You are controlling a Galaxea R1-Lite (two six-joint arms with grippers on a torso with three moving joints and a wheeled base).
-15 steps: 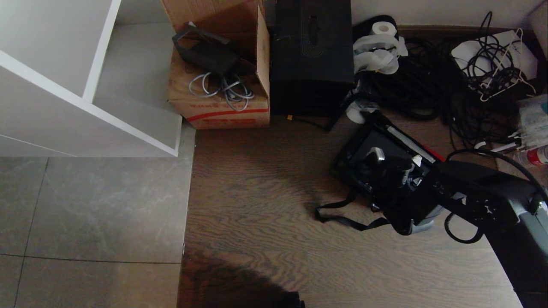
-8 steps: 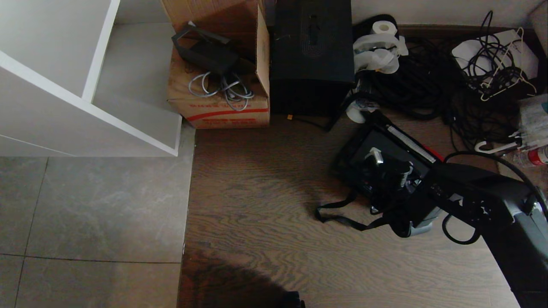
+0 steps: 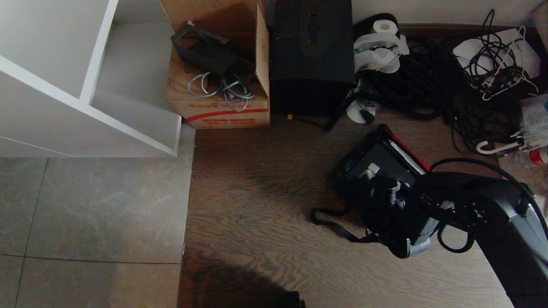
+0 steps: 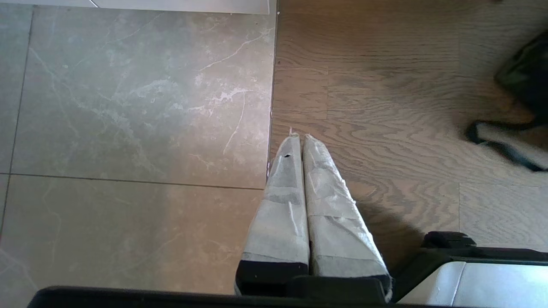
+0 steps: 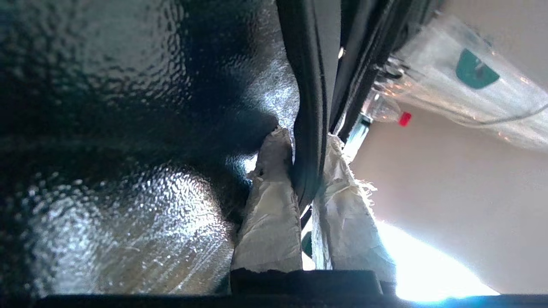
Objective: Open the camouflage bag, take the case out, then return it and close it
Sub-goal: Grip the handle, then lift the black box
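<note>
The camouflage bag (image 3: 346, 161) lies open on the wood floor at the right, its red lid lining (image 3: 409, 150) turned up behind it. The black case (image 3: 382, 155) sits inside it, tilted, with a silver end of the handle (image 3: 367, 173) showing. My right gripper (image 3: 387, 193) reaches in from the right. In the right wrist view this gripper (image 5: 306, 137) is shut on the black handle (image 5: 307, 107), beside the textured case top (image 5: 128, 128). The bag's black strap (image 3: 336, 226) trails on the floor. My left gripper (image 4: 298, 137) is shut and empty over the floor, outside the head view.
A brown cardboard box (image 3: 218, 109) with cables and a taller black box (image 3: 312, 55) stand at the back. Tangled black cables (image 3: 428, 85) and a paper roll (image 3: 382, 28) lie behind the bag. A white shelf (image 3: 85, 111) is at the left, a red-capped bottle (image 3: 537, 156) at the right edge.
My right gripper has shut on the case's handle. Case and bag have tipped up and shifted slightly toward the front, showing more red lining; the strap slid along with them.
</note>
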